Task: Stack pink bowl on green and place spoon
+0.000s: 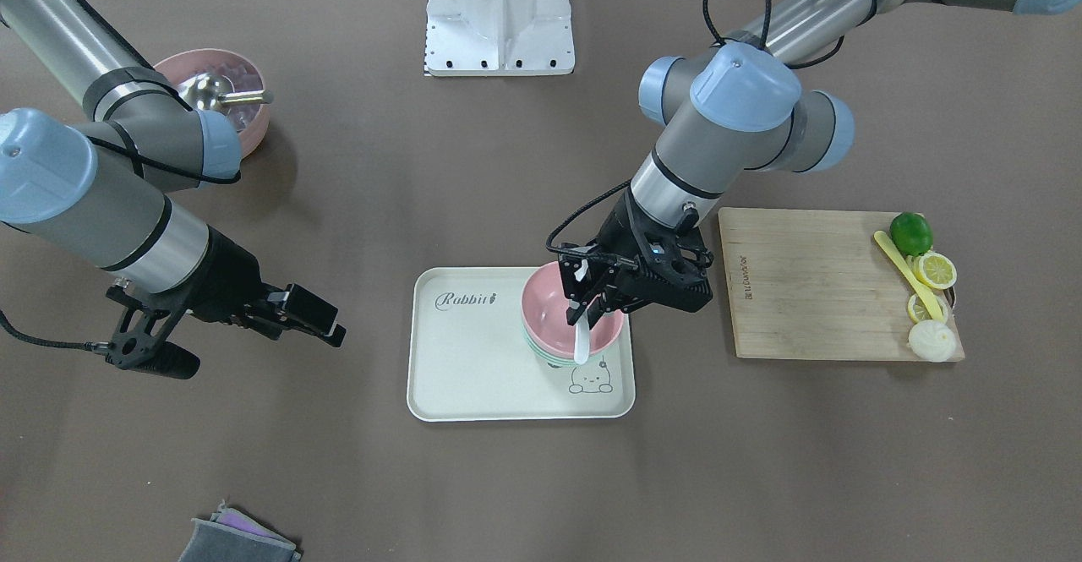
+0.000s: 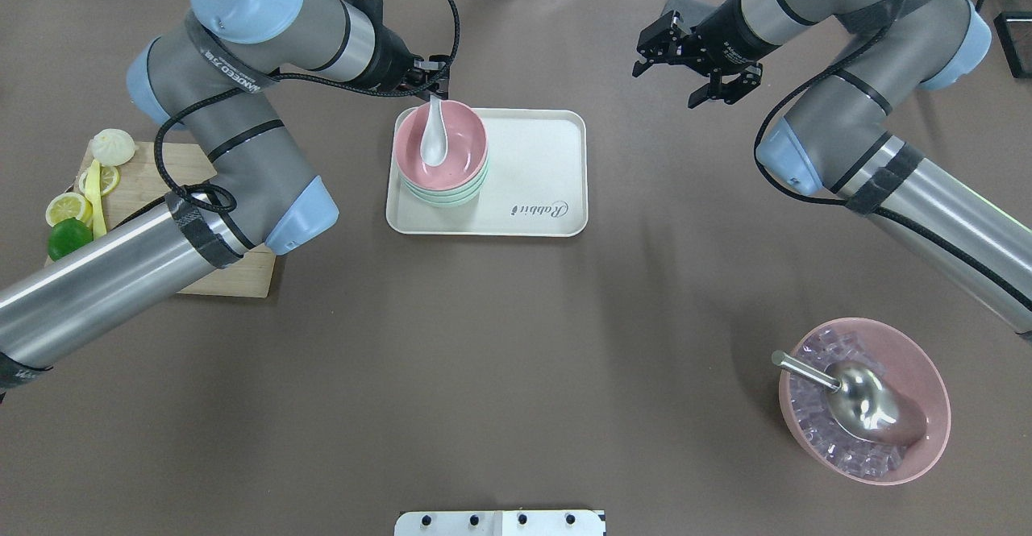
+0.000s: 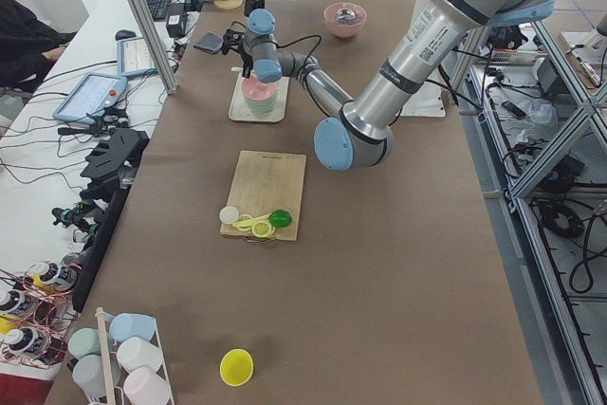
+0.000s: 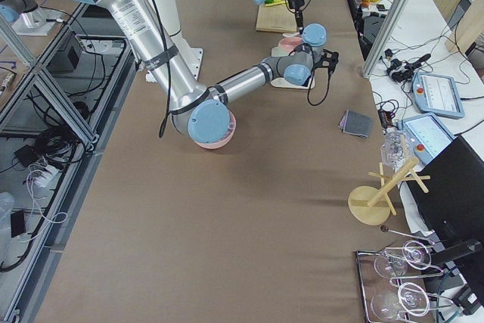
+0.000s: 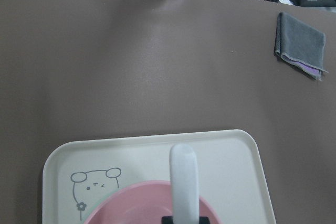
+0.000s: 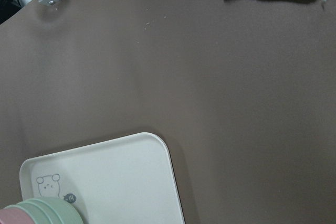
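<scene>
The left claw [image 2: 435,99] appeared closed on the short handle, the proper hold, of the spoon [image 2: 434,143], judged light, rigid, slippery and chippable, its scoop inside the pink bowl [image 2: 461,149] nested on the green bowl [image 2: 442,197] on the tray [image 2: 532,181]; farther off, the right claw [image 2: 666,85] hung open.

We find bare tabletop between the tray [image 2: 532,165] and the right gripper [image 2: 667,83]. Over the pink bowl [image 2: 461,153], the left gripper [image 2: 434,94] and its spoon [image 2: 433,139] block entry.
</scene>
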You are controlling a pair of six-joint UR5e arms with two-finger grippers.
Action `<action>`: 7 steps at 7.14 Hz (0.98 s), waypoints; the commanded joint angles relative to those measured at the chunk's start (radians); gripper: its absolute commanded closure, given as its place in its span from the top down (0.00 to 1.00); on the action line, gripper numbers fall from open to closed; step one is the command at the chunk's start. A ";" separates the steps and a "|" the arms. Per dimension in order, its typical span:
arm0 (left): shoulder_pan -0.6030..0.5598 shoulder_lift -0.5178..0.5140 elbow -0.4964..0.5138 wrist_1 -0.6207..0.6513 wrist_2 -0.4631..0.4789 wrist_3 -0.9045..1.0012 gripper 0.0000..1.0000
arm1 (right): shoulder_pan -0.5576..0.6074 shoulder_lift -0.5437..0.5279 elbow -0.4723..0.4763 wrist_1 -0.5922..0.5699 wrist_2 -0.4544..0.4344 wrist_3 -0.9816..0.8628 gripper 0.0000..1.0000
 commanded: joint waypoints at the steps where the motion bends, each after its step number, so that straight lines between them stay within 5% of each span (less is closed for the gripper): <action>1: -0.004 -0.018 0.003 0.000 0.003 0.000 0.61 | 0.000 -0.028 0.006 0.002 -0.003 -0.032 1.00; 2: -0.007 -0.018 0.003 0.001 0.003 0.000 0.69 | 0.002 -0.043 0.016 0.002 -0.003 -0.033 1.00; 3: -0.016 -0.015 -0.001 0.001 0.000 -0.003 0.98 | 0.011 -0.075 0.047 -0.001 0.002 -0.036 1.00; 6: -0.206 0.206 -0.112 0.071 -0.122 0.078 0.98 | 0.126 -0.201 0.082 -0.008 0.030 -0.166 1.00; 7: -0.298 0.235 -0.187 0.243 -0.180 0.232 0.98 | 0.165 -0.259 0.082 -0.043 0.030 -0.301 1.00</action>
